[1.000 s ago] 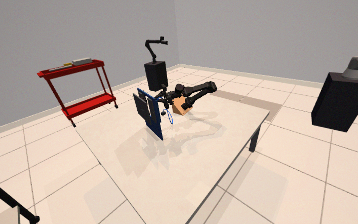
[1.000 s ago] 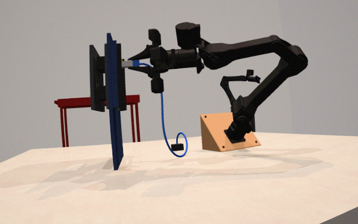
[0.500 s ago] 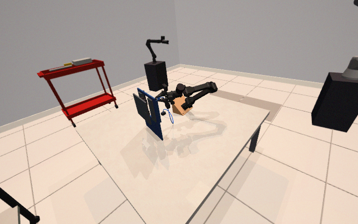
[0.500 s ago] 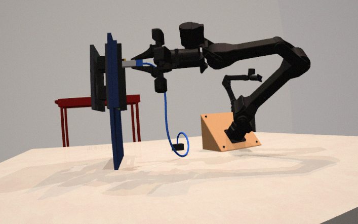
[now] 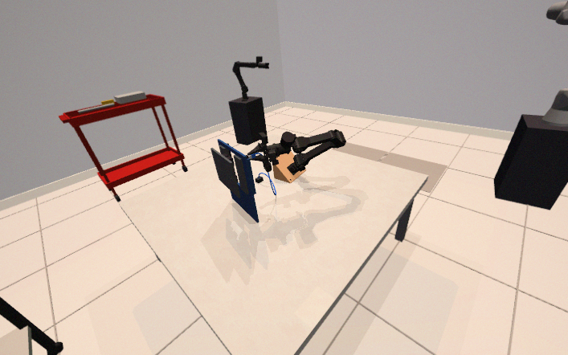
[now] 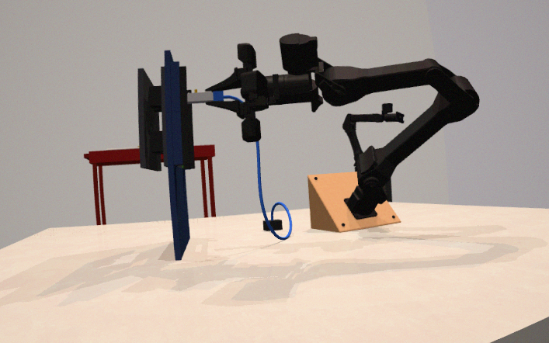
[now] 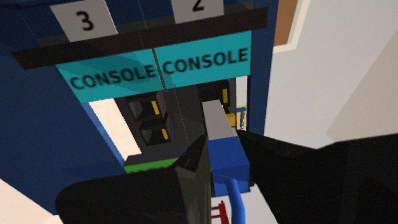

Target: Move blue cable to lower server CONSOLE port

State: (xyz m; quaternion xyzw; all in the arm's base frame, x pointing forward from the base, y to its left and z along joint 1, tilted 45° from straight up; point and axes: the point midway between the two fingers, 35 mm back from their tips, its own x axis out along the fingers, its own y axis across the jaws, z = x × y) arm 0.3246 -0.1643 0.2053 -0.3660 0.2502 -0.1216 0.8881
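The plug [image 6: 199, 97] [image 7: 220, 122] has a grey body and a blue rear end. My gripper [image 5: 250, 157] [image 6: 208, 96] [image 7: 220, 138] is shut on it, one finger on each side. In the exterior view the grey body lies bare up to the dark port face; the wrist view shows its front end beside an open port [image 7: 215, 93]. Whether the tip is inside a port is hidden. Two open ports [image 7: 145, 108] [image 7: 156, 133] show to the left. Teal CONSOLE labels [image 7: 205, 60] [image 7: 114, 76] sit above, with "3" and "2". The blue cable [image 6: 259, 183] hangs down.
The blue upright panel [image 5: 245, 203] [image 6: 178, 200] stands on the table [image 5: 304, 264] [image 6: 119, 315]. A black block [image 5: 259, 179] [image 6: 272, 224] sits by the cable's loop. The arm stands on an orange wedge [image 6: 328, 204]. A red cart [image 5: 145, 166] stands behind.
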